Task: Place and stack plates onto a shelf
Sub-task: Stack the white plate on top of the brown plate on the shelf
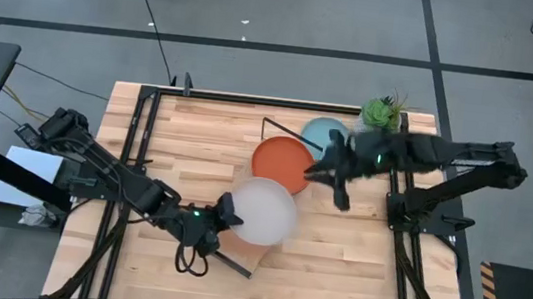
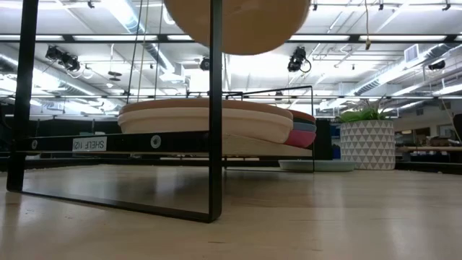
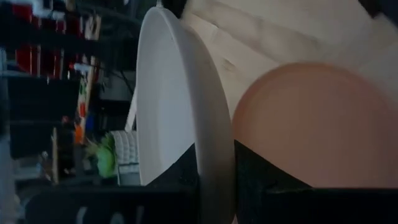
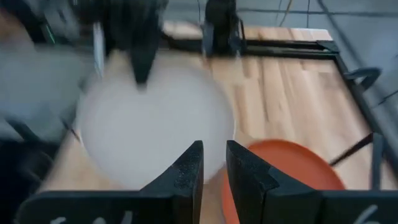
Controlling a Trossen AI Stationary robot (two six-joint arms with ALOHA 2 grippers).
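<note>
My left gripper (image 1: 226,211) is shut on a cream plate (image 1: 263,210), which hangs in the air above the shelf's near end (image 1: 246,255). In the low view the plate (image 2: 238,25) floats over the shelf (image 2: 144,142), where several plates (image 2: 209,119) lie stacked. A salmon plate (image 3: 311,124) lies right under the held one. An orange plate (image 1: 280,161) tops the stack farther back. My right gripper (image 1: 329,173) hovers above the orange plate's right side, open, with nothing between its fingers (image 4: 213,168). My left gripper pinches the cream plate's rim (image 3: 214,168) on the plate's left side, one finger (image 3: 180,177) on the top face and the other (image 3: 255,171) on the underside. The fingers come roughly level from the table's left. The plate is lifted clear, about level.
A light blue plate (image 1: 327,133) lies on the table beside a white potted plant (image 1: 382,110) at the far right. The shelf's thin black brackets (image 2: 214,108) stand at its ends. Bare wood tabletop (image 1: 333,268) lies at the near right.
</note>
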